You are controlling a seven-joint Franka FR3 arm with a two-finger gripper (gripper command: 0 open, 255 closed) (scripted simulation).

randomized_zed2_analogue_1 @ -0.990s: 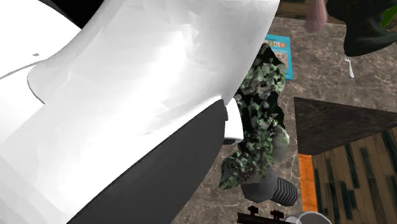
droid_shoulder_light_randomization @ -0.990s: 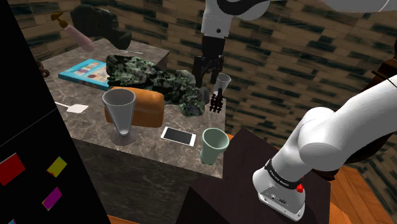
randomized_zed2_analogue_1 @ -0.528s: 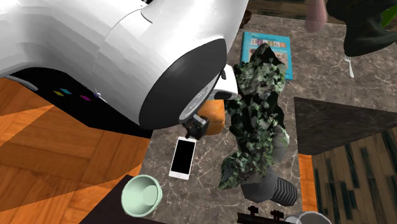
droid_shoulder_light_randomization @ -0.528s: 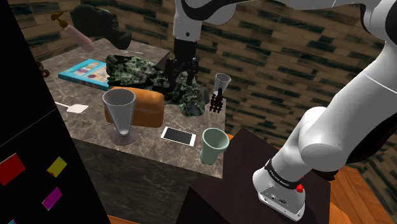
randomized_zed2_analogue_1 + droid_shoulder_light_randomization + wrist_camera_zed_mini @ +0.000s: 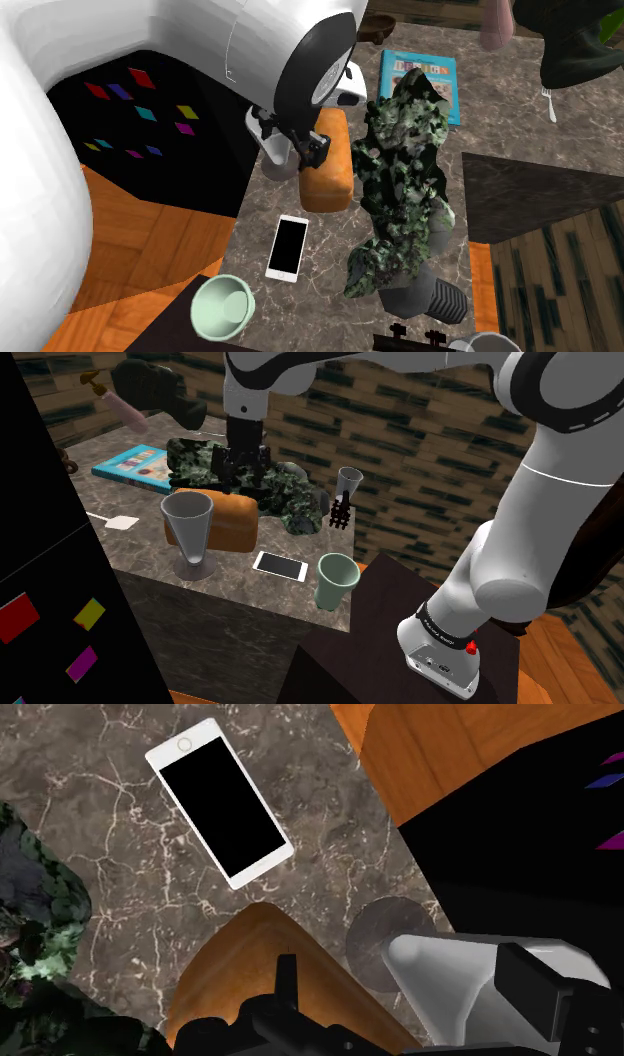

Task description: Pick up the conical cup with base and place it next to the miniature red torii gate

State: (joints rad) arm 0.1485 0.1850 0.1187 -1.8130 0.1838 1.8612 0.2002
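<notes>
End effector point(image 5: 240, 464): fingers spread apart, nothing gripped; positioned over the loaf point(image 5: 232, 522).
Conical cup point(image 5: 188, 524): upright at the counter point(image 5: 135, 542) edge, just beside the loaf.
Torii gate point(image 5: 340, 512): well apart from the cup.
Obstructions: loaf and mottled green mass point(image 5: 262, 480) lie between; phone point(image 5: 279, 565) nearby.

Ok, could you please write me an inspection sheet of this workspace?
Surface: marble counter top, crowded.
Job's things: grey cone cup upright beside the bread; dark little gate at the shoulder view's right, apart from it.
Clutter: bread, phone, green cup, book, mottled green lump, small cup.
Gripper: open, above the bread.
Cables: nothing seen.
Surroundings: brick wall, wooden floor, black area.
</notes>
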